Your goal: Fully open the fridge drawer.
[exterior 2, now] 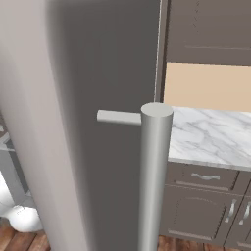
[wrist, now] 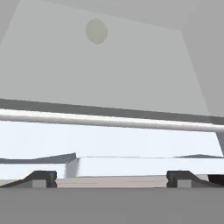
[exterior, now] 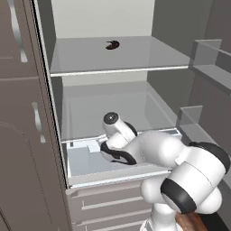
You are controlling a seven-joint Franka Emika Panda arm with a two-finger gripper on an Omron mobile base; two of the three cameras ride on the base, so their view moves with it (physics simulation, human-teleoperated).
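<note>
Drawer (exterior: 85, 162) at the fridge bottom, under the glass shelf (exterior: 117, 61), stands partly pulled out, so more travel looks left, with the pincer (wrist: 111, 179) at its front wall, fingertips (wrist: 41, 178) wide apart, clamping nothing.

The fridge drawer (exterior: 83, 162) looks like pale, translucent plastic with a smooth light rim. The shelf (exterior: 122, 56) above is clear glass. The door handle (exterior 2: 154, 181) appears matt grey metal. The surface (exterior 2: 211, 137) is glossy veined marble; the floor (exterior 2: 14, 240) looks wooden.
</note>
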